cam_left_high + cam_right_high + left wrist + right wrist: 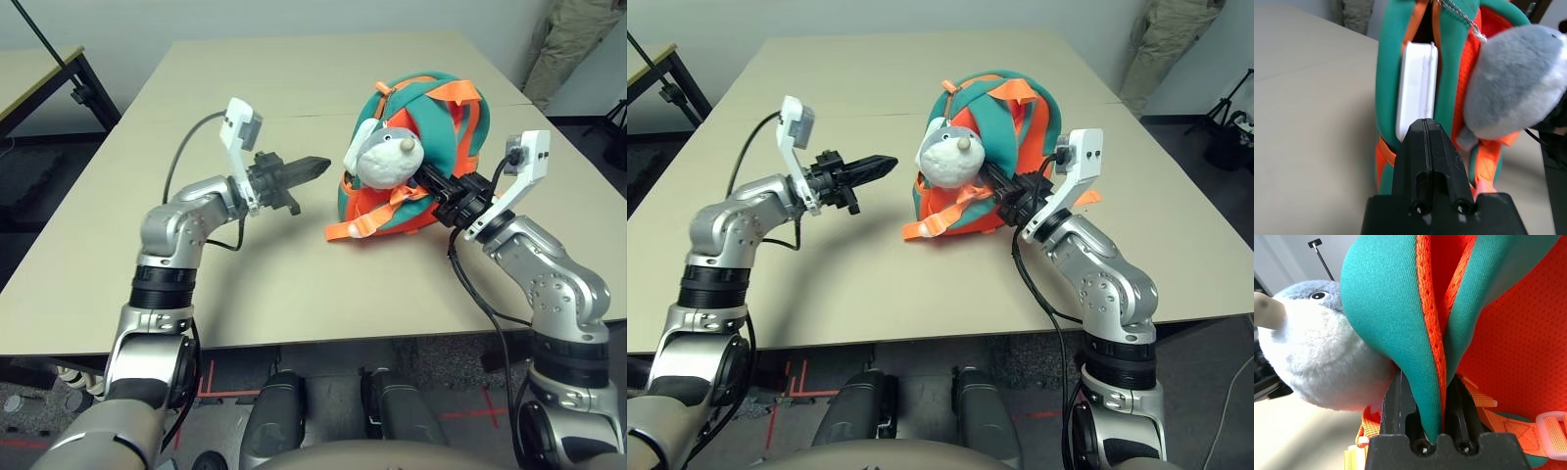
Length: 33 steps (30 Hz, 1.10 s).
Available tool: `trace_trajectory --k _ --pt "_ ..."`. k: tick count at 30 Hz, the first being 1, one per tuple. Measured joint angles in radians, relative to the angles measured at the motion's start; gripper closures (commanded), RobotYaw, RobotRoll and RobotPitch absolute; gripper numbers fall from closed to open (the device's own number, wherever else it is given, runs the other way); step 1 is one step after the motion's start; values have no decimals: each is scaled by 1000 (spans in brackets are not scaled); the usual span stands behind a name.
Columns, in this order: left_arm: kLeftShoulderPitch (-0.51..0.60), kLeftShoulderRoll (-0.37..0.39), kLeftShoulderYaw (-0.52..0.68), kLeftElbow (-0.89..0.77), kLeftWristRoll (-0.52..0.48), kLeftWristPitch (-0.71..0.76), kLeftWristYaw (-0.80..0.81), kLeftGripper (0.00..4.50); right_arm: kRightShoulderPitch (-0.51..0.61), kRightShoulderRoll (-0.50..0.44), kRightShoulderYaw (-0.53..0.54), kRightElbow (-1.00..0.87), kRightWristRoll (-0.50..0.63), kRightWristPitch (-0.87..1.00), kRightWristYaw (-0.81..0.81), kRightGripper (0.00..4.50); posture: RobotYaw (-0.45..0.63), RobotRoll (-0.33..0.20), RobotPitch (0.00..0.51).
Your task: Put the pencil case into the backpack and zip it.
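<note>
The teal and orange backpack (446, 122) lies on the table's right half, its grey-white plush charm (390, 157) facing me. The white pencil case (1418, 88) stands edge-on inside the backpack's open slit, most of its length showing. A short way left of the backpack, my left gripper (315, 164) hovers above the table. It is shut with nothing in it and points at that opening. My right gripper (1432, 396) is shut on a teal fold with orange trim at the backpack's near right side, just beside the plush.
The beige table (245, 284) has bare room left of and in front of the backpack, with its front edge near my body. A black-framed table (59, 73) stands at far left. A person (573, 39) stands beyond the table's back right corner.
</note>
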Motion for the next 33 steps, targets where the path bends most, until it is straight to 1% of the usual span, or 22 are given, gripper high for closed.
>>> trace_trajectory --k 6,9,11,17,22,26,28,33 --pt "-48 -88 -1 148 37 -91 -6 4500 -1 1 0 0 0 -1 -1 4360 58 0 74" --pt "-53 -131 -12 193 52 -112 -8 4500 0 3 0 -1 0 -1 -3 4360 54 0 75" --pt "-77 -161 -22 236 72 -133 -8 4500 1 5 0 -2 0 -1 -6 4360 54 0 75" --pt "-133 -200 -28 340 122 -227 -8 4500 3 6 -2 -3 0 -7 -13 4360 49 0 73" --pt "-157 -229 -30 413 177 -308 5 4500 3 6 -2 -3 0 -11 -19 4360 49 0 72" --pt "-159 -251 -30 421 216 -358 36 4500 3 6 -3 -3 -1 -13 -20 4360 53 0 73" --pt "-159 -267 -28 420 217 -361 43 4500 3 6 -4 -3 -3 -13 -20 4360 54 0 74" --pt "-153 -270 -36 405 237 -357 40 4500 3 7 -3 -3 -5 -14 -21 4360 54 0 77"
